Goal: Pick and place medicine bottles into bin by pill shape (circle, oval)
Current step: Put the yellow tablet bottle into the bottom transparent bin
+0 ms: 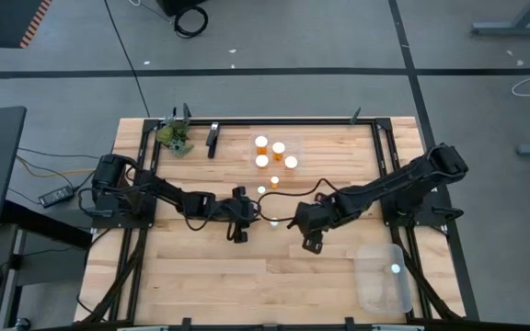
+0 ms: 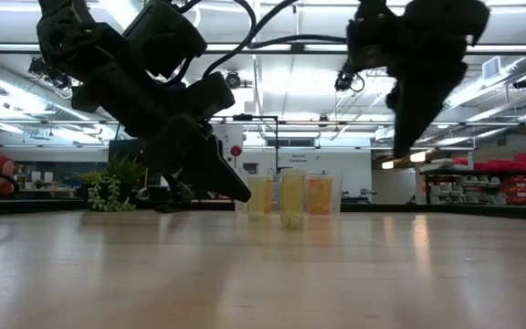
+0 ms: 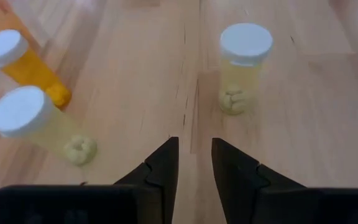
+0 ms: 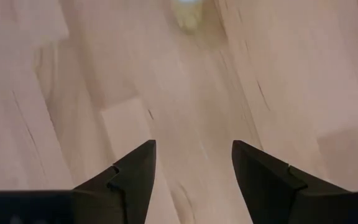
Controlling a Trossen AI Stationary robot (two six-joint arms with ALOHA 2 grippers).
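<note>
Butcher-block wood planks form the table [image 1: 247,267], with a grey floor around it. Eight medicine bottles are countable from above: four orange ones [image 1: 277,147] cluster at the far middle, one orange and one paler one [image 1: 274,182] stand nearer, one [image 1: 272,222] sits between the grippers, and one is in the bin. No label or writing is readable. One clear plastic bin [image 1: 382,276] rests at the near right. The left gripper [image 1: 239,230] has fingers slightly parted, holding nothing; the right gripper [image 1: 313,241] is spread wide and also holds nothing.
</note>
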